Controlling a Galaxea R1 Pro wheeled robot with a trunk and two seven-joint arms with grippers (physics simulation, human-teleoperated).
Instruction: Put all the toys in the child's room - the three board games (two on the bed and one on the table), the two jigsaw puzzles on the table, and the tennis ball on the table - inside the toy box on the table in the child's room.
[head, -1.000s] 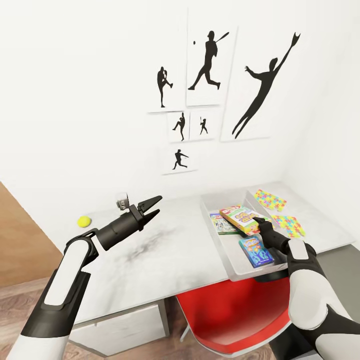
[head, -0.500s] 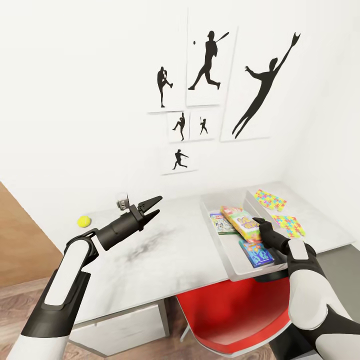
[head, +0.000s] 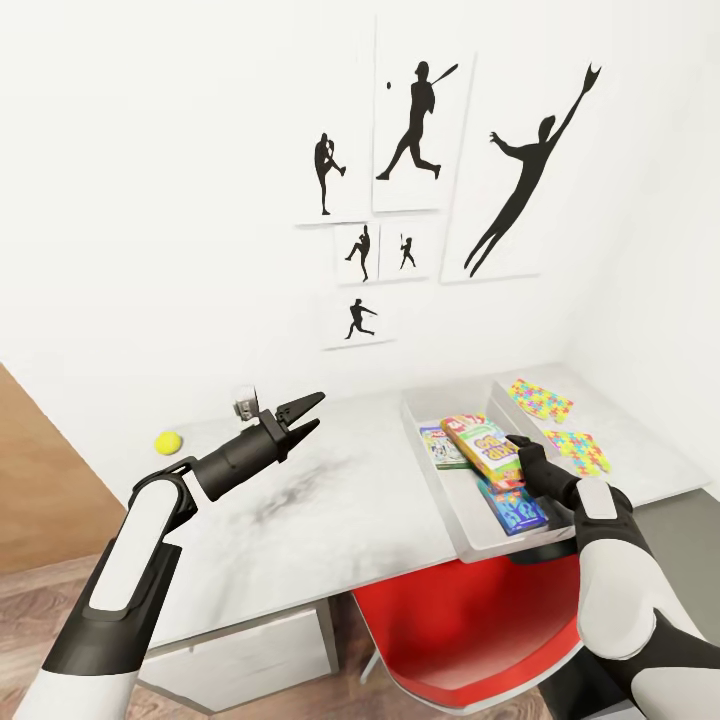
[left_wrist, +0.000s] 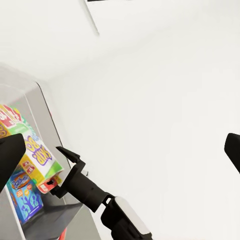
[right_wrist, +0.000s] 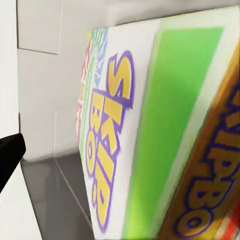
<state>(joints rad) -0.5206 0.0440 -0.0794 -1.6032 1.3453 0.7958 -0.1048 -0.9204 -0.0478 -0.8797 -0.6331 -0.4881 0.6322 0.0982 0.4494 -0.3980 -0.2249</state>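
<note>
The grey toy box sits on the right half of the table. Inside it lie three board games: the white-green one, the blue one, and the Skip-Bo one slanting across the blue one. My right gripper hovers open at the Skip-Bo box's right edge, one fingertip apart from its face. Two jigsaw puzzles lie on the table beyond the toy box. The tennis ball rests at the table's far left. Over the table's middle my left gripper is open with nothing in it.
A small glass stands near the wall behind my left gripper. A red chair is tucked under the table's front edge, beneath the toy box. White drawers sit under the table on the left. Wooden floor lies further left.
The Skip-Bo box has tipped and dropped from a raised, flat pose to rest slanted on the blue box. My right gripper has barely shifted. The left arm has not moved.
</note>
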